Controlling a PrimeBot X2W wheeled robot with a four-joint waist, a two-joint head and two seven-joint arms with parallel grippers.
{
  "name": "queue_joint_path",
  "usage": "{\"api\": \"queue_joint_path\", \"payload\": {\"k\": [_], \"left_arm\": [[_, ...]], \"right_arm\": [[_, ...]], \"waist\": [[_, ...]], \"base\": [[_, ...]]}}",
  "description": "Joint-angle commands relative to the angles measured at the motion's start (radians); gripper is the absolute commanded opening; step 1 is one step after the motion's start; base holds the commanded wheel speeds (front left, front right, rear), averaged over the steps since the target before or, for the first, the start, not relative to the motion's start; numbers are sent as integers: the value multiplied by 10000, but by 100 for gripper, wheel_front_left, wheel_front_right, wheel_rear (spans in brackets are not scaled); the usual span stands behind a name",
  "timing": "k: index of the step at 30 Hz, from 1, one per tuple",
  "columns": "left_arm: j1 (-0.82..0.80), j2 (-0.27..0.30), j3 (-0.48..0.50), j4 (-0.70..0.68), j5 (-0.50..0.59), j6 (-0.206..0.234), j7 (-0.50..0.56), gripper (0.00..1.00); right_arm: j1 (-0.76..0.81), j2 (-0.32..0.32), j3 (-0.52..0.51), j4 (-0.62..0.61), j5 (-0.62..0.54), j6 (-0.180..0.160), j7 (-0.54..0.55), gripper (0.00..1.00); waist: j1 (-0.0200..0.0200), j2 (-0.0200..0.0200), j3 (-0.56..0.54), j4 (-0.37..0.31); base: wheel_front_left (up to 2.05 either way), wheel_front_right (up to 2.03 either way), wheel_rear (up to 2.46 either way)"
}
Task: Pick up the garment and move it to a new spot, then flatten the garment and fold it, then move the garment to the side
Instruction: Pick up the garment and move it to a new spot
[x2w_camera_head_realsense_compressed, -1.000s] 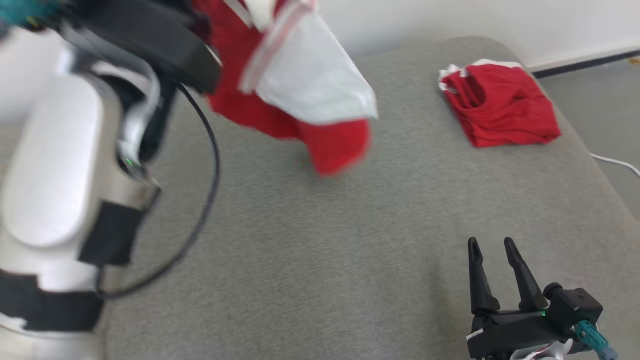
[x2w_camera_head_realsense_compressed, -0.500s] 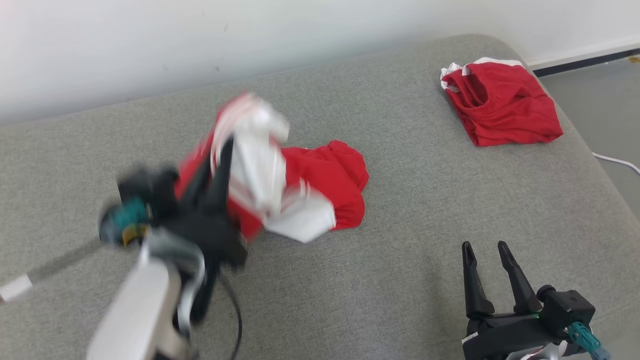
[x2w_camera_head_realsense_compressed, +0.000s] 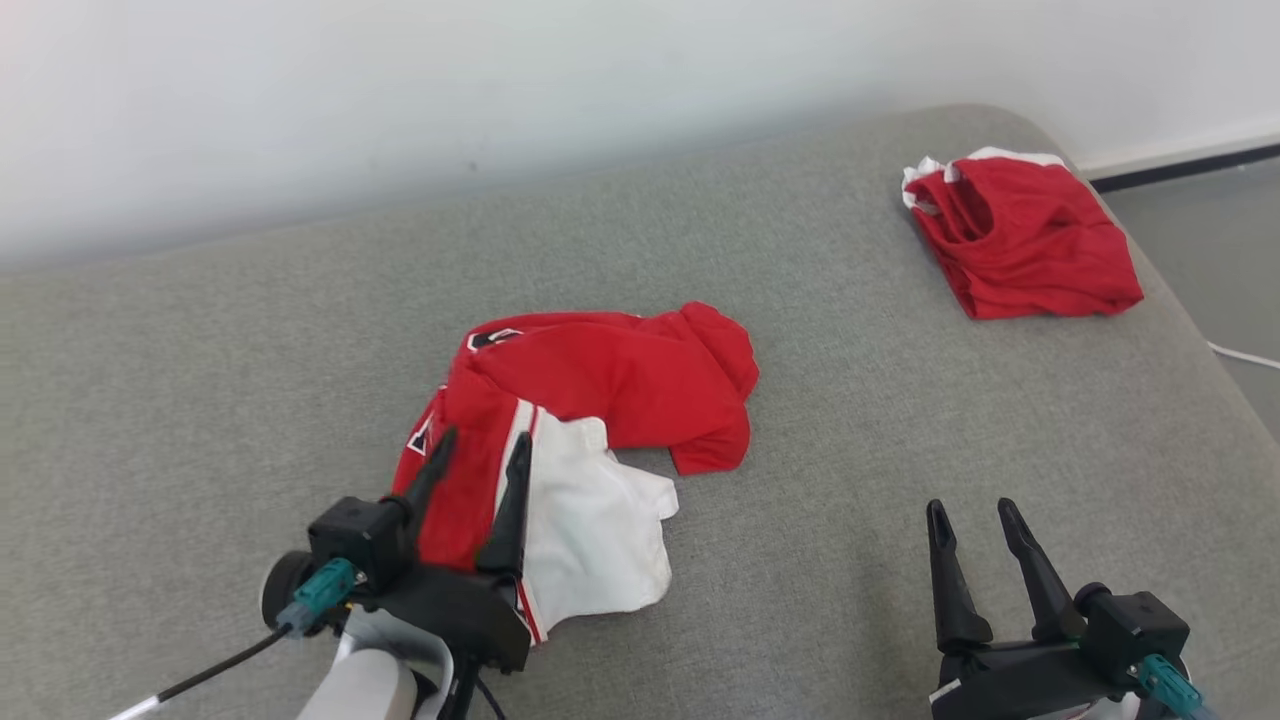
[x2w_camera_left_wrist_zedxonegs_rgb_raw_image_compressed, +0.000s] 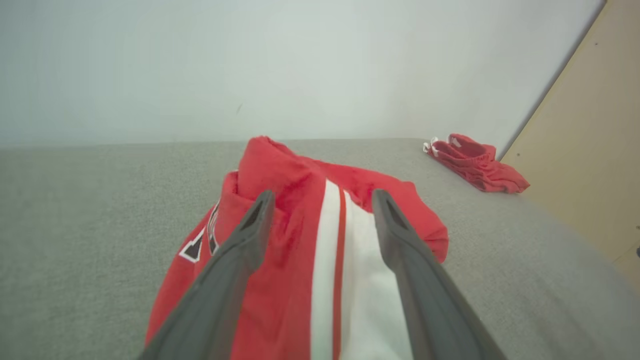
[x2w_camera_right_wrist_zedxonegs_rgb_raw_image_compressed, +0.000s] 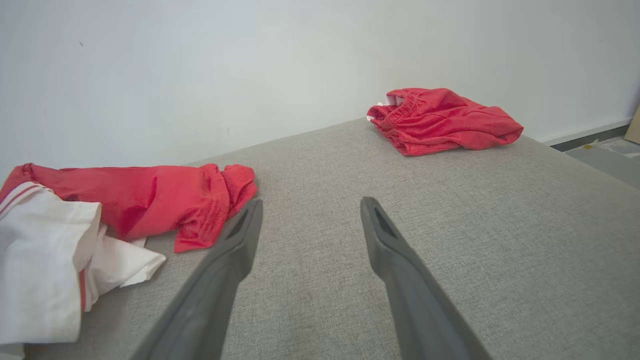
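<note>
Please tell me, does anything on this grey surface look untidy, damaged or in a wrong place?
The red and white garment lies crumpled in the middle of the grey surface, bunched and partly folded over itself, not flat. The red garment at the far right corner is roughly folded. No damage shows.

The garment (x2w_camera_head_realsense_compressed: 610, 385) is lying crumpled on the grey upholstered cushion (x2w_camera_head_realsense_compressed: 850, 480), roughly midway across it and well in from its edges. Its red part (x2w_camera_head_realsense_compressed: 620, 375) is bunching into a rumpled band along the far side and is ending at the right in a folded-over lump. A white panel (x2w_camera_head_realsense_compressed: 595, 535) is spilling toward the near side, creased and partly doubled over itself, with a white-and-red stripe (x2w_camera_head_realsense_compressed: 522, 440) running along the seam where the two colours are meeting. Black-and-white lettering (x2w_camera_head_realsense_compressed: 420, 438) is showing at the left edge, partly buried in the folds and too broken up to read.
</note>
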Motion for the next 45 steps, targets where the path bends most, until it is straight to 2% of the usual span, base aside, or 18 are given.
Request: {"api": "queue_joint_path", "payload": {"k": [1, 6, 15, 24, 28, 37, 45], "left_arm": [[-91, 12, 23, -190, 133, 41, -120, 100], [75, 304, 396, -748, 90, 216, -275, 100], [680, 1486, 944, -1337, 683, 807, -367, 100], [2065, 2086, 1697, -2264, 807, 1228, -439, 100], [2728, 2119, 1837, -2608, 991, 1320, -443, 100], [3740, 1596, 2566, -3189, 1310, 1383, -447, 100], [4255, 1359, 2954, -2924, 1776, 1246, -448, 100]], "right_arm": [[157, -45, -34, -37, 1, -25, -6, 100], [367, -90, -93, -129, -68, -25, -5, 100], [582, -66, -192, -310, -123, -25, -5, 100], [739, 26, -187, -368, -154, -25, -5, 100], [810, -5, -151, -331, -115, -25, -5, 100], [1028, 13, -221, -323, -92, -26, -5, 100], [1085, 64, -205, -278, -134, -26, -5, 100]], "waist": [[0, 0, -316, 274], [0, 0, -696, 724], [0, 0, -1101, 1418], [0, 0, -1356, 1879], [0, 0, -1410, 1974], [0, 0, -1524, 2081], [0, 0, -1567, 2086]], "base": [[0, 0, 0], [0, 0, 0], [0, 0, 0], [0, 0, 0], [0, 0, 0], [0, 0, 0], [0, 0, 0]]}}
